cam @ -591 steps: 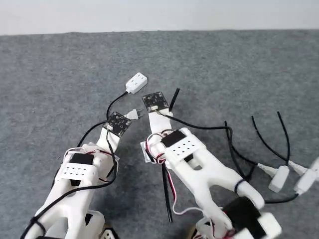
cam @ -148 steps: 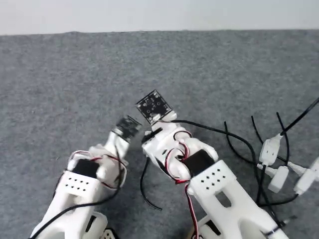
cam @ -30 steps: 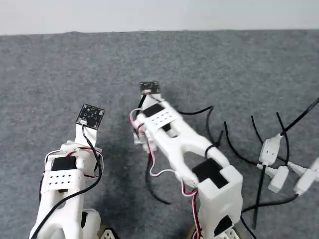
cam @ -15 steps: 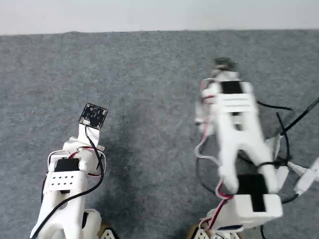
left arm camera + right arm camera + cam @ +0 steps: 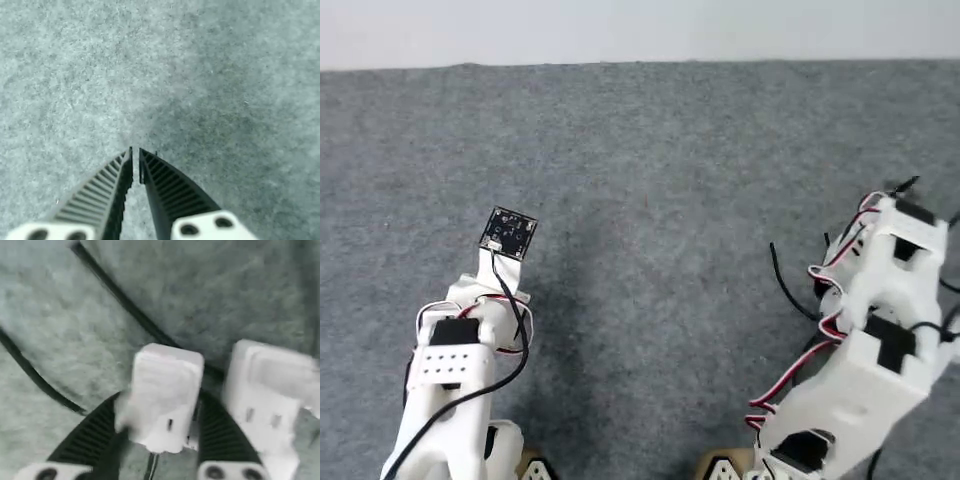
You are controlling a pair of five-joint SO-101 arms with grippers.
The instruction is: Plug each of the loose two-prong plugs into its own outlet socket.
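Right end effector now far right, snug around outlet socket; left end effector narrow over mat.

the left arm is showing white printed shells, a plate dotted with small holes, and a black cable looping beside red and white wires; a small black circuit board is sitting on a white stalk at its wrist; the right arm is wearing the same white plastic, with black motor blocks and red, white and black wires; the left gripper and the right gripper are showing black ribbed fingers on white bases with dark screw holes
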